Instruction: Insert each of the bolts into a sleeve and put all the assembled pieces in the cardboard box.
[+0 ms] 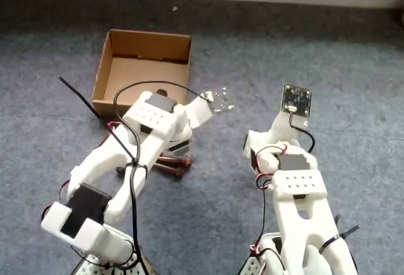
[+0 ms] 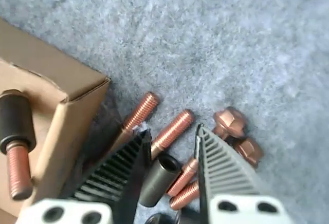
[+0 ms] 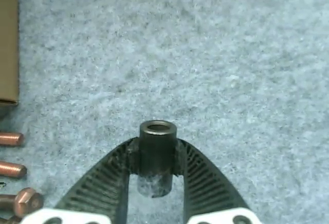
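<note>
Left gripper (image 2: 172,130): jaws parted, grasping nothing, above a cluster of copper-coloured threaded bolts (image 2: 140,112) lying on grey carpet (image 2: 216,39) just beside the open brown cardboard box (image 2: 61,82). One loose dark cylindrical sleeve (image 2: 160,179) lies among the bolts, seen between the fingers. In the box: one bolt-in-sleeve assembly (image 2: 15,134). Right gripper (image 3: 157,145): clenched on a second dark metal sleeve (image 3: 157,154), bore open, well apart from the box.
</note>
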`<action>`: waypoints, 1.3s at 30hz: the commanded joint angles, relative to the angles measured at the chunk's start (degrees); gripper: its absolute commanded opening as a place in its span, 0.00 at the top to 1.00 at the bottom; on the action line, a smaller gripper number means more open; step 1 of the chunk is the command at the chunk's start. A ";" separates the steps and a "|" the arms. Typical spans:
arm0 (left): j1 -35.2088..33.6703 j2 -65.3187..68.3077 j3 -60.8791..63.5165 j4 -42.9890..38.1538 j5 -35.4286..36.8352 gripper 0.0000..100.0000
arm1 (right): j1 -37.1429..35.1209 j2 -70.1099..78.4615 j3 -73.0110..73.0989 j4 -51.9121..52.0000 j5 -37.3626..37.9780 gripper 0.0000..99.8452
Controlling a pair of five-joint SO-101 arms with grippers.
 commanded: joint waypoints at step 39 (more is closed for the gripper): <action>2.24 5.32 1.10 1.67 0.62 0.85 | 0.40 -1.89 -0.31 -1.10 -0.44 1.00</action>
